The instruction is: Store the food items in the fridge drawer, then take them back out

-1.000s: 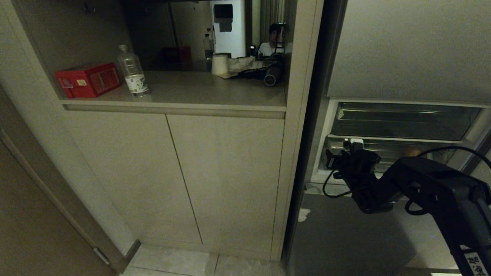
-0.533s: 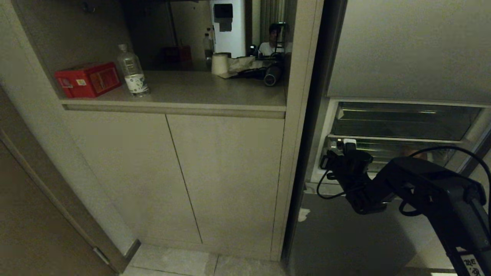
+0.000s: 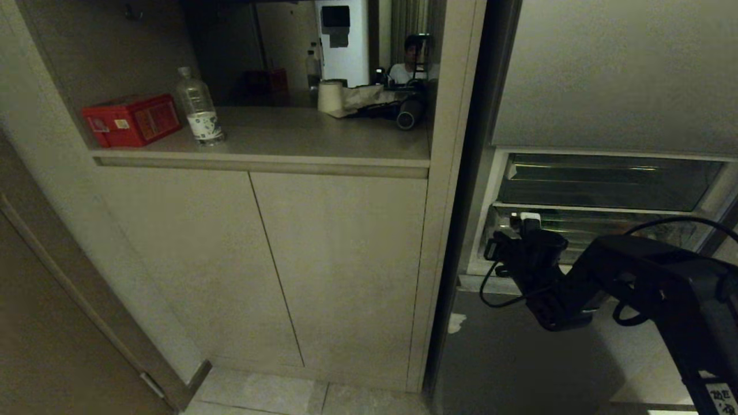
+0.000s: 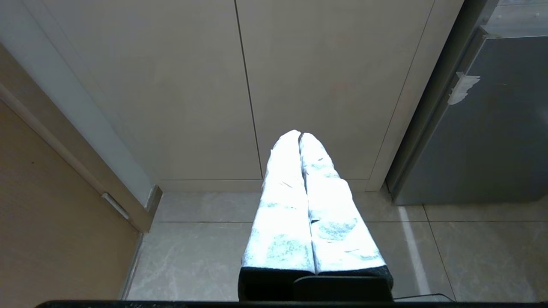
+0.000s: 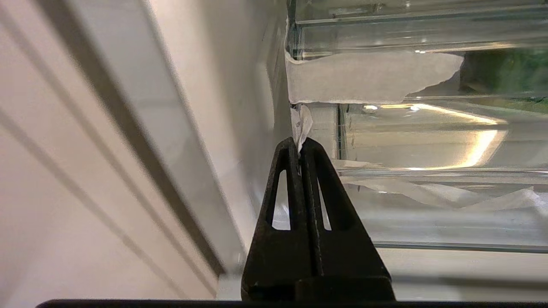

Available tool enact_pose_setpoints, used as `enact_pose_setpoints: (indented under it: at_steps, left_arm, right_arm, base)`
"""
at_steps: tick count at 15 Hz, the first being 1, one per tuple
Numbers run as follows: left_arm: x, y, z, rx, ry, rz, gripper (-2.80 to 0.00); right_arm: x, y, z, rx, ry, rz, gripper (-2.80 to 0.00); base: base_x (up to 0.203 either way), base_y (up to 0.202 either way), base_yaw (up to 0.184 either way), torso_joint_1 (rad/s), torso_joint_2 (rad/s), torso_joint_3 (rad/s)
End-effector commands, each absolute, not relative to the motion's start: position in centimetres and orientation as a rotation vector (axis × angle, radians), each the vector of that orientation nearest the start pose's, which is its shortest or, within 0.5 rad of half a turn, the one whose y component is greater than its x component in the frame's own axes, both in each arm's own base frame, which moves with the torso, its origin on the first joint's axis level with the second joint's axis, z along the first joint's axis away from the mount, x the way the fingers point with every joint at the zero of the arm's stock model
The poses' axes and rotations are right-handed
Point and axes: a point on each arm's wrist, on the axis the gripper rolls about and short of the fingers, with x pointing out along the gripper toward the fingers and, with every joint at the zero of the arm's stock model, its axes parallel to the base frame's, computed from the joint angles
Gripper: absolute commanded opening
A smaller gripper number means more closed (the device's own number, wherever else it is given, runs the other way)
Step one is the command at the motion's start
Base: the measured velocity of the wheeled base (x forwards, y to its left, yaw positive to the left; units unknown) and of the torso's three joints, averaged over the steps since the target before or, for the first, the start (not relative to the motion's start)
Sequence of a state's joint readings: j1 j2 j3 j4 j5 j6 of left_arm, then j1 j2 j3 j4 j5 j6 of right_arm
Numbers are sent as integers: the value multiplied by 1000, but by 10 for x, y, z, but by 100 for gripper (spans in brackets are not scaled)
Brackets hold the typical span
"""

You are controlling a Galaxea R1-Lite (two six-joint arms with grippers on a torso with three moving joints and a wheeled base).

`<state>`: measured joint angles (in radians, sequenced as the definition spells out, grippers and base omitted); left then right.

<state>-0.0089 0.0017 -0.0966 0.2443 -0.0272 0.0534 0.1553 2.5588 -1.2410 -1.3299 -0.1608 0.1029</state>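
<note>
Right end effector (image 5: 301, 143) pinched a white tape tab (image 5: 302, 122) at the fridge drawer (image 5: 428, 137).
Only the right wrist view showed that grip; the left end effector (image 4: 299, 136) was closed, empty.

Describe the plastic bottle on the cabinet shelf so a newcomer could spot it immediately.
Start at the beige built-in cabinet left of the grey steel fridge and find its open shelf. The clear plastic water bottle stands upright near the shelf's left end, just right of a red rectangular box. It alone there is transparent.
</note>
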Motion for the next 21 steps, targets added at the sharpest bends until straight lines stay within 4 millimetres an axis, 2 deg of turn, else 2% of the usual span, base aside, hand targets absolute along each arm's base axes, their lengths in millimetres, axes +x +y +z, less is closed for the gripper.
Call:
enact_pose_setpoints:
  at_steps: [1,3,4,7,10,12,14,16,19,21]
  left_arm:
    - [-32,0,77,52,151,-41,-280]
    - [-32,0,77,52,151,-41,-280]
    - [-32,0,77,52,151,-39,-280]
    - [-32,0,77,52,151,-41,-280]
    - [-32,0,77,52,151,-41,-280]
    - [-32,0,77,52,151,-41,-280]
    - [-32,0,77,52,151,-39,-280]
    - [-32,0,77,52,151,-41,-280]
    - [-32,0,77,52,151,-41,-280]
    - [-32,0,77,52,151,-41,-280]
  right_arm:
    - [443,65,26,106,-11,-7,-280]
    - [423,62,28,106,2,-5,-280]
    - [416,61,28,108,-1,-6,0]
    - [391,60,17,98,68,-4,0]
    - [362,57,21,101,139,-2,0]
    - [334,51,39,127,158,-9,0]
    - [320,42,61,148,118,-33,0]
    - [323,24,78,156,73,-85,0]
    - [351,-7,108,160,36,-161,0]
    - [366,-20,119,161,45,-139,0]
  base:
    - [0,0,0,0,0,0]
    - [0,0,0,0,0,0]
    - [0,0,0,0,0,0]
    - [0,0,0,0,0,0]
    - [0,0,0,0,0,0]
    - [0,0,0,0,0,0]
    - [0,0,0,0,0,0]
    - [0,0,0,0,0,0]
    - [0,0,0,0,0,0]
    - [0,0,0,0,0,0]
